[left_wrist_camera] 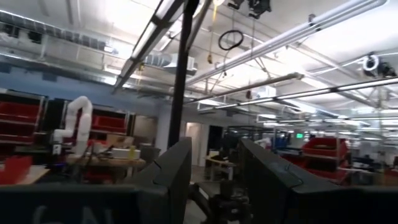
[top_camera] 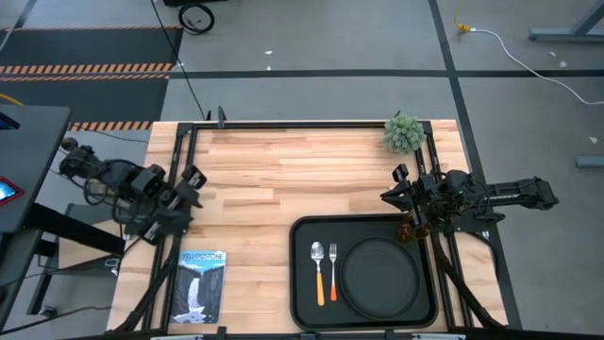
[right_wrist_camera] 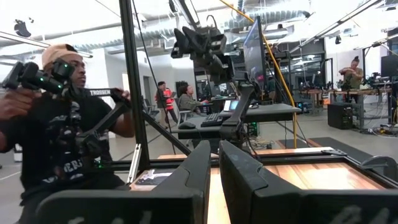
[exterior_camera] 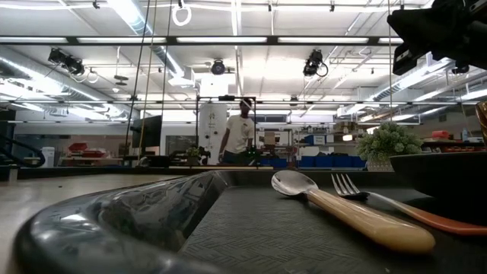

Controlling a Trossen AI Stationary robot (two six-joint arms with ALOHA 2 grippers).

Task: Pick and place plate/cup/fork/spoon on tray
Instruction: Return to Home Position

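Observation:
The black tray lies at the table's near right. On it lie the spoon, the fork beside it, and the round black plate to their right. The amber cup stands at the tray's far right corner and shows as a sliver in the low view. My right gripper hovers above the table just beyond that corner, level, pointing toward the table's left, shut but for a narrow slit, empty. My left gripper is moving at the table's left edge, open and empty.
A small potted plant stands at the far right. A Yellowstone booklet lies at the near left. Bare wood spans the table's middle and far side. A person stands beyond the table's left side.

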